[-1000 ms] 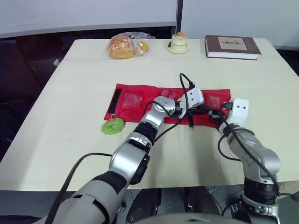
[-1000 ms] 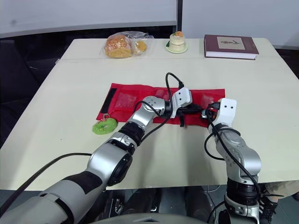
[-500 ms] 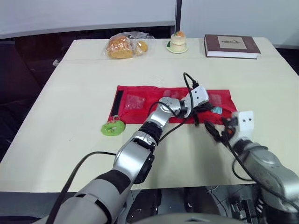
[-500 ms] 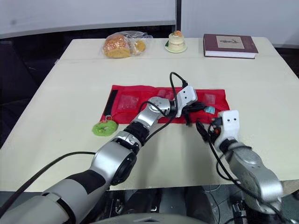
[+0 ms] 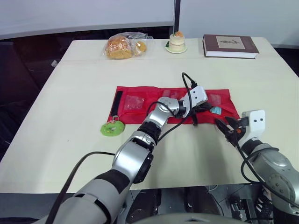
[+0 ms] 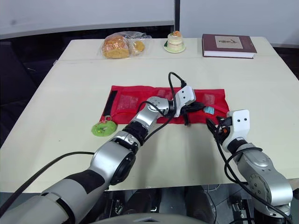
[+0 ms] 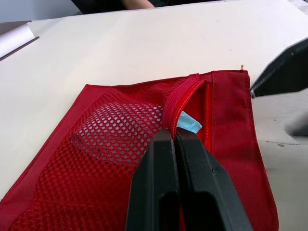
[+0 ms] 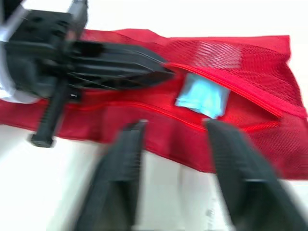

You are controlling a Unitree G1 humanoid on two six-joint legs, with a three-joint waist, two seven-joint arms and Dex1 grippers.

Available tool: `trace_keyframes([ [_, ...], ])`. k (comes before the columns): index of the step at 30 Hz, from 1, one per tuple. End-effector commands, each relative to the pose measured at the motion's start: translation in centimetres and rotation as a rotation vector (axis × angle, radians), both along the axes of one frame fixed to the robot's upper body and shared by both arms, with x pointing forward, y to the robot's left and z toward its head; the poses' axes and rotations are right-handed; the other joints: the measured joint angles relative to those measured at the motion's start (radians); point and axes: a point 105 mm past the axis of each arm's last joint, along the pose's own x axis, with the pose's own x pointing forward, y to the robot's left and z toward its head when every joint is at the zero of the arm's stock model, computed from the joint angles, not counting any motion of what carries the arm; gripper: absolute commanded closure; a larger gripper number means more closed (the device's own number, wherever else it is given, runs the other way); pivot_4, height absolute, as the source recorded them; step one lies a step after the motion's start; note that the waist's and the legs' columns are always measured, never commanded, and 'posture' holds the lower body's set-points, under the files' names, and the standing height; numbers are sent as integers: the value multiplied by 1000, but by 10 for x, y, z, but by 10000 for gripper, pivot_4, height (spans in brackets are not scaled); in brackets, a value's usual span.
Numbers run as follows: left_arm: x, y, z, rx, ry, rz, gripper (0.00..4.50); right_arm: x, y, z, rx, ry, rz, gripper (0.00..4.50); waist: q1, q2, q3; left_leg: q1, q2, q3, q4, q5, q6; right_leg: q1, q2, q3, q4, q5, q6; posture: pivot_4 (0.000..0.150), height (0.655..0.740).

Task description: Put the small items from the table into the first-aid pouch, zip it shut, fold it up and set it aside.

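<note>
The red first-aid pouch point(image 5: 140, 99) lies unfolded flat on the table point(image 5: 70, 93). My left pincer point(image 7: 173, 137) is clamped on the zipper edge of its end mesh pocket, where a light-blue packet point(image 7: 188, 123) sits partly inside the mouth. My right pincer point(image 8: 175, 124) hovers just beside, fingers apart. A green round item point(image 5: 112, 127) lies by the pouch's other end.

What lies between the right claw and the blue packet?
A strip of the red pouch with its zip seam, seen in the right wrist view, separates the right claw from the blue packet.
</note>
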Motion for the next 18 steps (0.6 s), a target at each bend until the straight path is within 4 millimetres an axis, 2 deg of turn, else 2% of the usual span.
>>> trace_keyframes([
  [1,0,-5,17,-38,-51,-17,45000,8,4,8,-16,-46,15,43389,-1,0,0,0,0,0,0,0,0,0,0,0,0,0,0,1500,7289],
  [8,-3,-8,17,-40,-50,-33,45000,41,3,-10,-8,-11,-31,43389,1,0,0,0,0,0,0,0,0,0,0,0,0,0,0,1500,7289],
  [11,-6,-11,15,-37,-48,-45,45000,58,-4,-15,-14,-18,-83,43389,-1,0,0,0,0,0,0,0,0,0,0,0,0,0,0,1500,7289],
  [14,-9,-12,13,-35,-43,-53,45000,72,-6,-5,-3,-113,-113,43389,-2,0,0,0,0,0,0,0,0,-1,0,1,0,0,0,1500,7289],
  [18,-9,-12,11,-35,-36,-51,45000,72,-2,0,4,-182,-94,43389,-3,0,0,0,0,1,0,0,0,-1,0,1,0,0,0,1500,7289],
])
